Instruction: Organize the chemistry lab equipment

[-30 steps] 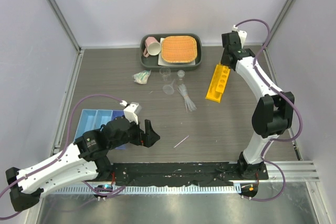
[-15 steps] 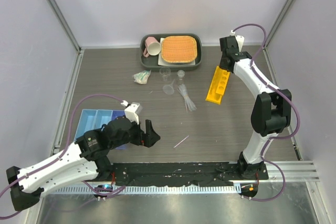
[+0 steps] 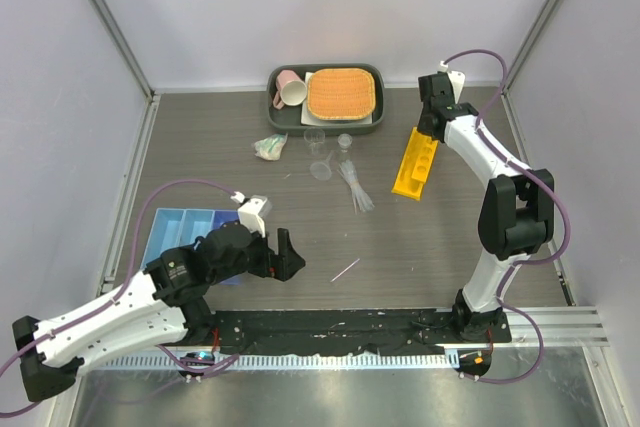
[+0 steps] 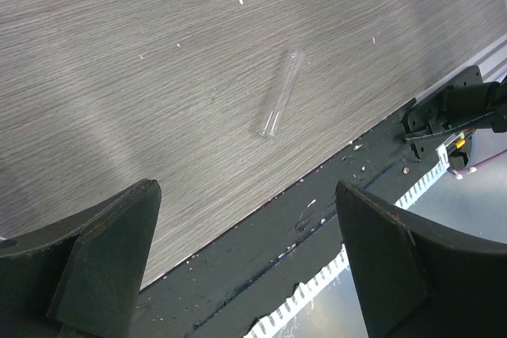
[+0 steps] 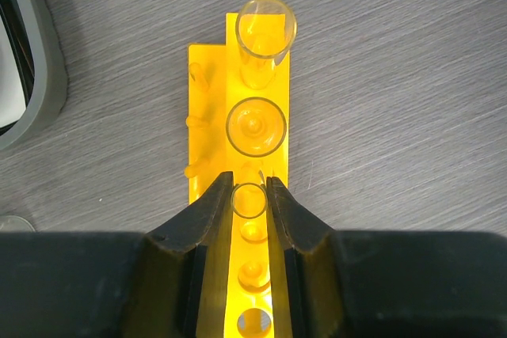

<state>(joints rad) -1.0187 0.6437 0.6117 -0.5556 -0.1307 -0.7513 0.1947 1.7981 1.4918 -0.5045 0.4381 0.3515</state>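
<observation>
The right hand (image 5: 249, 187) grasped a glass tube (image 5: 248, 201) above the yellow rack (image 5: 207, 89); the left hand (image 4: 244, 191) hung released over the surface (image 4: 158, 53).

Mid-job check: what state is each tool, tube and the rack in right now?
Right tool: shut on the held tube, above the yellow rack.
Left tool: open, empty.
Yellow rack: two standing tubes in its holes.
Loose tube: lying flat on the table, untouched.
</observation>
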